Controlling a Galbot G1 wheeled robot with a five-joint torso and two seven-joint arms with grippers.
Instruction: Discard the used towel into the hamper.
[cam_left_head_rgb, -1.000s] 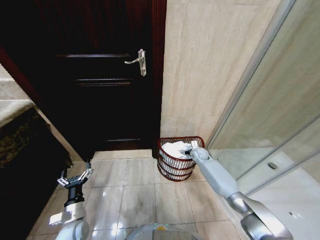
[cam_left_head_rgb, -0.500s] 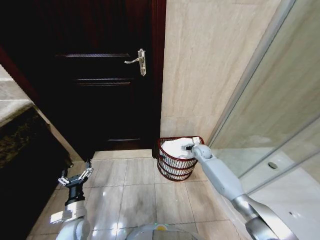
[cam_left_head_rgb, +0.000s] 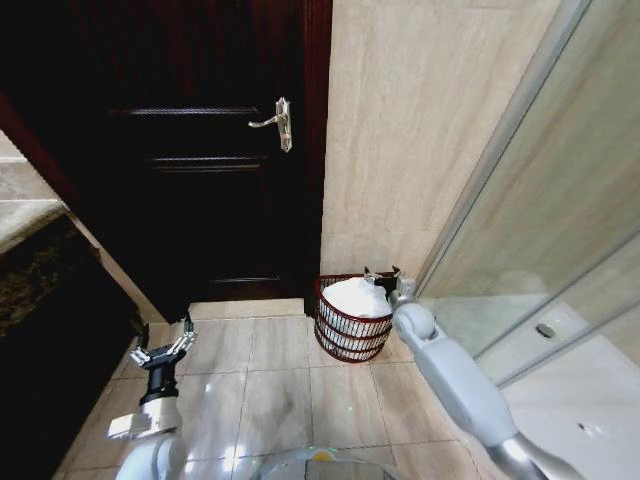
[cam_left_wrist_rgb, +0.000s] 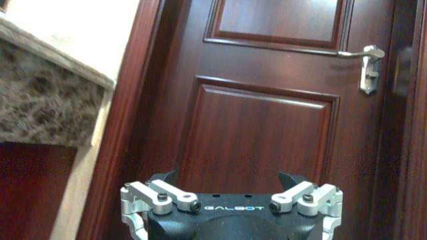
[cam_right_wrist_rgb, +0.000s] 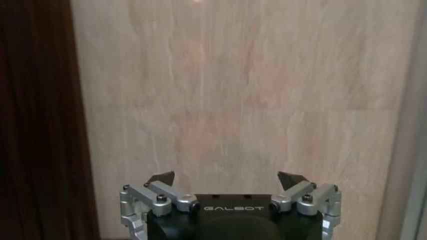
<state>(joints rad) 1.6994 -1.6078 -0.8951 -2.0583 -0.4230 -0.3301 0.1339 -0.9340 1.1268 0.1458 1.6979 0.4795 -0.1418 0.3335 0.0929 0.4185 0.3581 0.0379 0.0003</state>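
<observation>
Both wrist views show "GALBOT" printed on the gripper bodies. The hamper (cam_left_head_rgb: 351, 318) sits on the tiled floor (cam_left_head_rgb: 270, 385) at lower centre of the head view, tucked against the beige wall (cam_left_head_rgb: 410, 150) between the dark door (cam_left_head_rgb: 200, 150) and the glass panel (cam_left_head_rgb: 560, 220); the white towel (cam_left_head_rgb: 354, 297) lies heaped inside it. The right gripper (cam_left_head_rgb: 381, 274), released with fingers spread, now hangs above the hamper's far rim, having lifted off the towel it touched a second ago. Open floor stretches left of the hamper. The left gripper (cam_left_head_rgb: 163, 345), also spread and empty, waits at lower left.
</observation>
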